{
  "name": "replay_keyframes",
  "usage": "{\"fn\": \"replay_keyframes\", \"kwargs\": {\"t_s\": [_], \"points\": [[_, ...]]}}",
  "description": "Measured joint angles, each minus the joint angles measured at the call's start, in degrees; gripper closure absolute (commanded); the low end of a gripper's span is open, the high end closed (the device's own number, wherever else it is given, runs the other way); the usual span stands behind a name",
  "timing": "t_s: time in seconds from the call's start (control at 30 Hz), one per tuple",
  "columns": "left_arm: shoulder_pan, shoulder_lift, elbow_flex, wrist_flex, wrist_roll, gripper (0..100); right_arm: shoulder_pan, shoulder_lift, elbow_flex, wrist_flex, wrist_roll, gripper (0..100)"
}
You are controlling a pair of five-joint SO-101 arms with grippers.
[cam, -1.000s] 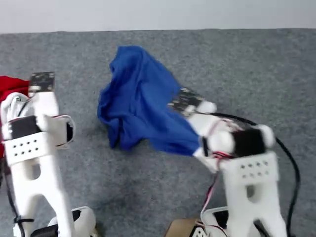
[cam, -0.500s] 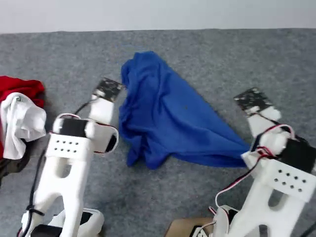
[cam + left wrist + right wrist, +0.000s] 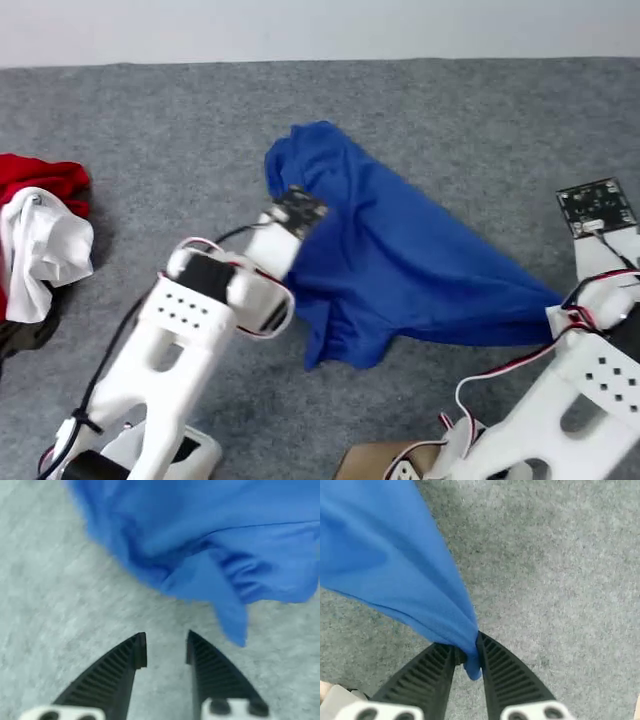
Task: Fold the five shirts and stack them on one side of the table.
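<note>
The grey table [image 3: 480, 130] spreads wide under me, and the blue shirt [image 3: 400, 260] lies across its middle. It is bunched at its far left end and drawn out to a taut point toward the near right. I judge it soft, light and limp: it sags and creases wherever nothing holds it, so 1 hold only drags it, and it will take 2 to spread it flat. At the left edge a red shirt [image 3: 40, 180] and a white shirt [image 3: 45, 250] lie crumpled together, not folded. My right gripper [image 3: 467, 652] is clenched on a thin pinch of the blue cloth, which fans away from between my 2 fingers. My left gripper [image 3: 166, 647] hangs over bare table just beside the shirt's loose near-left edge, fingers parted with nothing between them. A flap [image 3: 220, 600] droops there. I would take it at a hem or seam, where doubled cloth gives a firmer bite, and bite deep, since thin fabric likely slips from a shallow grip.
</note>
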Motion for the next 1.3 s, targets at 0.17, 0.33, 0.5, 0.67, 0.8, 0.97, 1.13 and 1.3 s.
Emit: {"fn": "replay_keyframes", "kwargs": {"t_s": [0.17,0.33,0.5,0.67,0.8,0.97,1.13,1.3], "points": [[2.73,2.2,1.23,-5.1,0.0,81,0.0,0.0,0.0,1.32,0.0,99.0],[4.13,13.54,-0.26,-5.98,0.0,79,0.0,0.0,0.0,1.32,0.0,99.0],[6.42,23.47,-4.92,-5.98,0.0,79,0.0,0.0,0.0,1.32,0.0,99.0],[8.53,26.64,-7.12,-4.22,0.0,79,0.0,0.0,0.0,1.32,0.0,99.0],[8.88,26.81,-7.21,-1.49,-0.35,79,0.0,0.0,0.0,1.32,0.0,99.0],[10.29,26.81,-8.26,1.93,-1.32,79,0.0,0.0,0.0,1.32,0.0,99.0],[14.59,26.81,-10.64,4.48,-1.41,79,0.0,0.0,0.0,1.32,0.0,99.0],[15.3,27.16,-10.81,4.66,-1.49,79,0.0,0.0,0.0,1.49,0.0,99.0]]}}
